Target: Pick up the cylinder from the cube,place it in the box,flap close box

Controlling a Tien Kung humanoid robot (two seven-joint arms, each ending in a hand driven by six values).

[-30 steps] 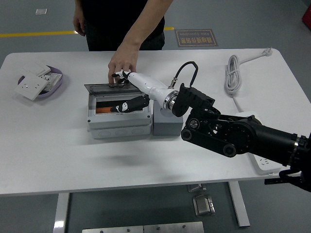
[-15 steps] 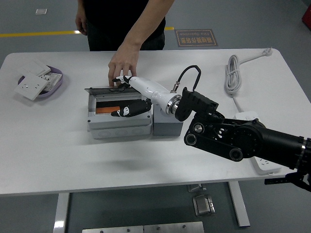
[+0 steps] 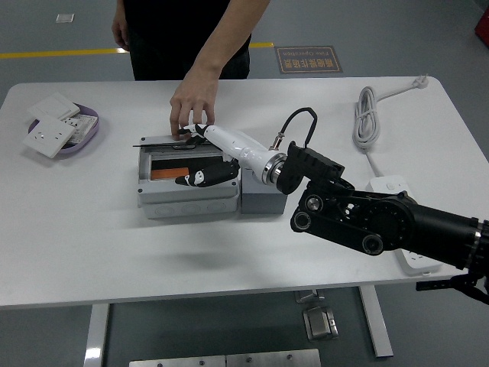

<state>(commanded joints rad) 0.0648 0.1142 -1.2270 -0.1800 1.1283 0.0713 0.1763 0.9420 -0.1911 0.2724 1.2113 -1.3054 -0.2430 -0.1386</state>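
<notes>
A grey box stands mid-table with its inside showing. An orange cylinder lies inside it on the left. The grey cube sits against the box's right side with nothing on top. My right hand reaches over the box, open. Its white fingers touch the dark lid, and its black thumb hangs inside the box. The lid stands raised at the back edge, seen almost edge-on. A person's hand holds the box's back edge from the far side.
A purple bowl with white socket plates sits at far left. A coiled white cable lies at right, with a white power strip under my right forearm. The person stands at the far edge.
The lid has swung up from leaning back behind the box to nearly edge-on. My right hand has shifted slightly towards me and to the right with its fingers on the lid. The person's hand stays on the box's back edge.
</notes>
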